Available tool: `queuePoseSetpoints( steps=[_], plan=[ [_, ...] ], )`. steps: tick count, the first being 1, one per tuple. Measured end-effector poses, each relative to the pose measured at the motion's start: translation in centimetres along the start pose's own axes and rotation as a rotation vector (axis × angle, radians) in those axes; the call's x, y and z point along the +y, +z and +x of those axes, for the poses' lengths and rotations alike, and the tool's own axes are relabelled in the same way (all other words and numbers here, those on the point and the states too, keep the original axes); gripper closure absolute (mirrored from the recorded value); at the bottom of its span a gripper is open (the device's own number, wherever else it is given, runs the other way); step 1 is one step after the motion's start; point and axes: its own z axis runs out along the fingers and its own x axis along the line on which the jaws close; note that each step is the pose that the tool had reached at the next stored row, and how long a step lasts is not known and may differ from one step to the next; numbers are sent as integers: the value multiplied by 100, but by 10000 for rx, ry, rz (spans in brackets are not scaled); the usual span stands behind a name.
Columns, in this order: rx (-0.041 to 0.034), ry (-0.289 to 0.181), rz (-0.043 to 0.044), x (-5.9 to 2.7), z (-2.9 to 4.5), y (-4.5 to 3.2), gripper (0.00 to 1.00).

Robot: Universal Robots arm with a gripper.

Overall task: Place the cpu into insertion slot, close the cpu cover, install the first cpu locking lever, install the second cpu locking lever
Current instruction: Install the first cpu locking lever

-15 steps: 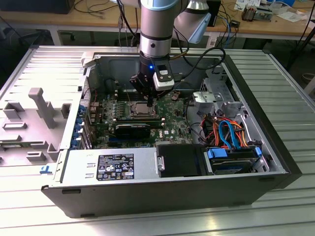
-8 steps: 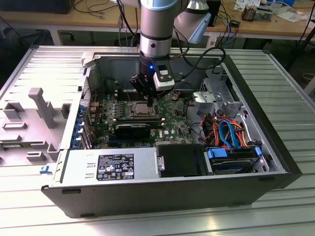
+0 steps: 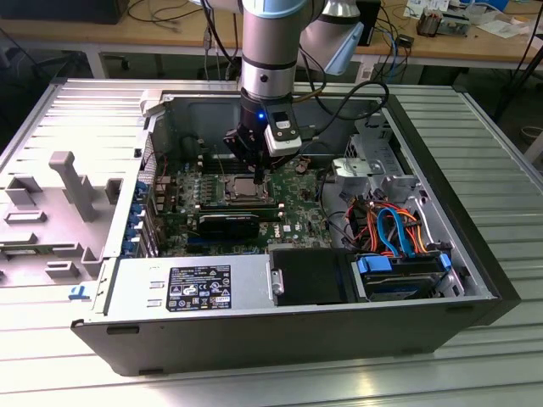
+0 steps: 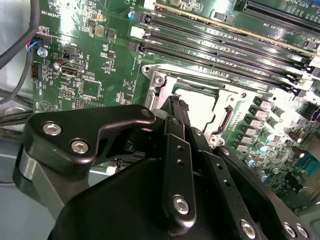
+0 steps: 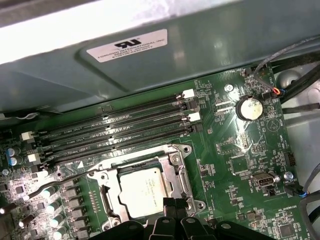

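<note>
We find the cpu [image 5: 142, 190] already seated in the insertion slot [image 5: 111, 218] on the green motherboard [image 5: 240, 160], and the silver cpu cover [image 5: 176, 172] lies closed flat around it, its square window framing the chip's dull metal top. The gripper [image 5: 172, 204] hangs low over the socket's edge — its black fingertips [image 4: 177, 107] pressed together with nothing between them — touching or just above the cover's rim. In the exterior view, the arm [image 3: 267, 51] reaches straight down into the open computer case [image 3: 475, 280], with the long black memory slots [image 5: 115, 132] just beside the socket.
</note>
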Motion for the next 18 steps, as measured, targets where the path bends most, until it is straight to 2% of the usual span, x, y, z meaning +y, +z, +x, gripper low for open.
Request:
queuePoseSetpoints(
  steps=[18],
  plan=[
    [-14,-202,2,0,0,0,89]
  ],
)
